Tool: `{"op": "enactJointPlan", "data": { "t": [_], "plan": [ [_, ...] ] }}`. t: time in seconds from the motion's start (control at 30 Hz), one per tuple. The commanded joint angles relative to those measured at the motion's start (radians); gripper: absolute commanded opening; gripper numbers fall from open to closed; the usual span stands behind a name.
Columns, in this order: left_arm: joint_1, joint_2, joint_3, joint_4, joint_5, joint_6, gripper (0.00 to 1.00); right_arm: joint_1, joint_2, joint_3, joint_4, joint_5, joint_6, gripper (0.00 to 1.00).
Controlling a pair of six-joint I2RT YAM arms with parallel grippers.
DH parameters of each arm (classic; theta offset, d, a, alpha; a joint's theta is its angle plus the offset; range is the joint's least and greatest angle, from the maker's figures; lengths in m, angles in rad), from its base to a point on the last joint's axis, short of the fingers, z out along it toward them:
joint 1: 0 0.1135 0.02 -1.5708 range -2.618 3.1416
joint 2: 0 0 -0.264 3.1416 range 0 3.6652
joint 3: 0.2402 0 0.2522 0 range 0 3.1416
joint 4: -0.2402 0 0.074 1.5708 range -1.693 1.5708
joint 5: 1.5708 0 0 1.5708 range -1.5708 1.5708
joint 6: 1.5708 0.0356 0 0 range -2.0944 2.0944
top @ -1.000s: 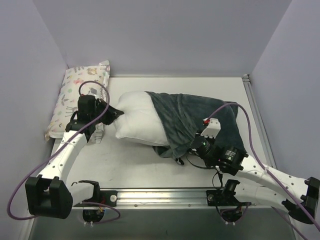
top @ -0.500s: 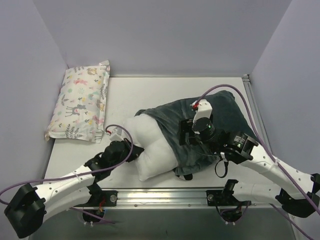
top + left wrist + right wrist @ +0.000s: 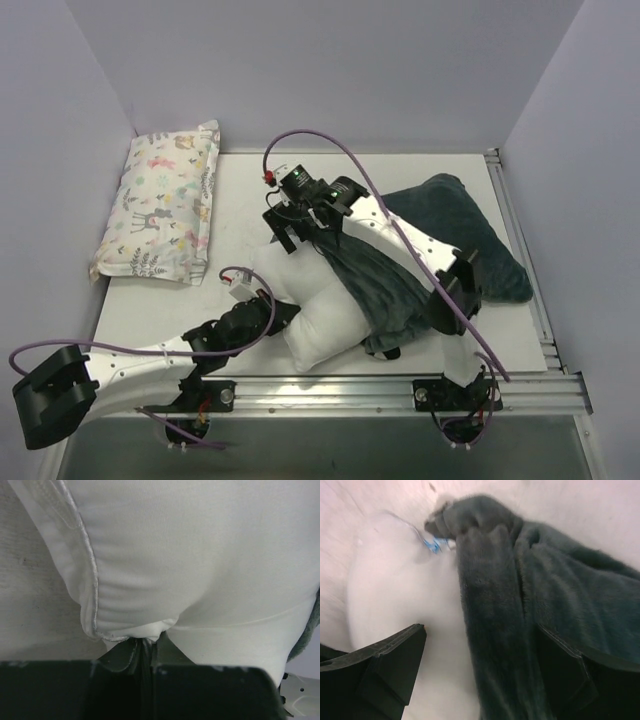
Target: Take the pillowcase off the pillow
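The white pillow (image 3: pixel 312 312) lies near the table's front, mostly bare. The dark plush pillowcase (image 3: pixel 455 240) is bunched to its right, and a limp strip of it drapes over the pillow's right side. My left gripper (image 3: pixel 277 314) is shut on a pinch of the middle of the pillow's left edge; in the left wrist view the jaws (image 3: pixel 145 647) clamp white fabric of the pillow (image 3: pixel 200 555). My right gripper (image 3: pixel 295 235) hangs open above the pillow's far end. In the right wrist view its fingers (image 3: pixel 395 655) straddle the pillowcase (image 3: pixel 545 595) edge and the pillow (image 3: pixel 395 585), holding nothing.
A pastel animal-print pillow (image 3: pixel 160 205) lies at the far left against the wall. A metal rail (image 3: pixel 350 385) runs along the near edge, another (image 3: pixel 510 230) along the right. Purple walls close in three sides. A small blue tag (image 3: pixel 436 544) shows by the pillowcase's end.
My right gripper opened, let go of the pillowcase and swung up and left over the pillow's far end. My left gripper dragged the pillow toward the near edge, baring more of it.
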Motion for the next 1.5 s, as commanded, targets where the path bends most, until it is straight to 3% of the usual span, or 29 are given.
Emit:
{"op": "enactJointPlan", "data": {
  "t": [0.0, 0.1, 0.13, 0.17, 0.2, 0.33, 0.53, 0.73, 0.97, 1.03, 1.13, 1.2, 1.3, 1.4, 1.47],
  "plan": [
    [-0.024, -0.002, -0.043, -0.094, 0.024, 0.009, 0.0, -0.002, 0.05, 0.045, -0.175, 0.025, -0.064, 0.91],
    [-0.025, -0.033, -0.039, -0.12, 0.024, 0.012, 0.0, -0.019, 0.093, 0.042, -0.198, 0.097, -0.056, 0.8],
    [-0.028, -0.049, -0.038, -0.135, 0.022, 0.007, 0.0, -0.027, 0.11, 0.045, -0.21, 0.117, -0.047, 0.7],
    [-0.036, -0.06, -0.036, -0.144, 0.021, 0.006, 0.0, -0.048, 0.114, 0.045, -0.211, 0.161, -0.035, 0.46],
    [-0.042, -0.071, -0.035, -0.156, 0.015, 0.001, 0.0, -0.062, 0.117, 0.046, -0.211, 0.189, -0.021, 0.38],
    [-0.088, -0.148, -0.026, -0.241, -0.021, -0.02, 0.0, -0.177, 0.124, 0.072, -0.203, 0.226, 0.06, 0.21],
    [-0.14, -0.275, -0.003, -0.385, -0.076, -0.04, 0.0, -0.367, 0.154, 0.115, -0.169, 0.294, 0.123, 0.02],
    [-0.18, -0.343, 0.039, -0.497, -0.114, -0.037, 0.0, -0.539, 0.124, 0.095, -0.077, 0.133, 0.22, 0.11],
    [-0.191, -0.37, 0.053, -0.54, -0.14, -0.042, 0.0, -0.585, 0.114, 0.037, -0.045, -0.003, 0.231, 0.24],
    [-0.191, -0.369, 0.059, -0.545, -0.145, -0.043, 0.0, -0.585, 0.102, -0.016, -0.021, -0.024, 0.225, 0.23],
    [-0.191, -0.395, 0.088, -0.593, -0.173, -0.039, 0.0, -0.599, 0.114, -0.05, -0.016, 0.033, 0.222, 0.12],
    [-0.191, -0.439, 0.105, -0.644, -0.208, -0.036, 0.0, -0.629, 0.11, -0.066, -0.013, 0.04, 0.232, 0.12],
    [-0.186, -0.51, 0.141, -0.738, -0.277, -0.013, 0.0, -0.666, 0.087, -0.067, 0.003, 0.017, 0.238, 0.23],
    [-0.159, -0.522, 0.204, -0.811, -0.372, 0.061, 0.0, -0.633, 0.032, -0.055, 0.019, -0.016, 0.213, 0.39],
    [-0.078, -0.495, 0.268, -0.835, -0.391, 0.117, 0.0, -0.598, -0.016, -0.04, 0.026, 0.022, 0.186, 0.54]
  ]
}}
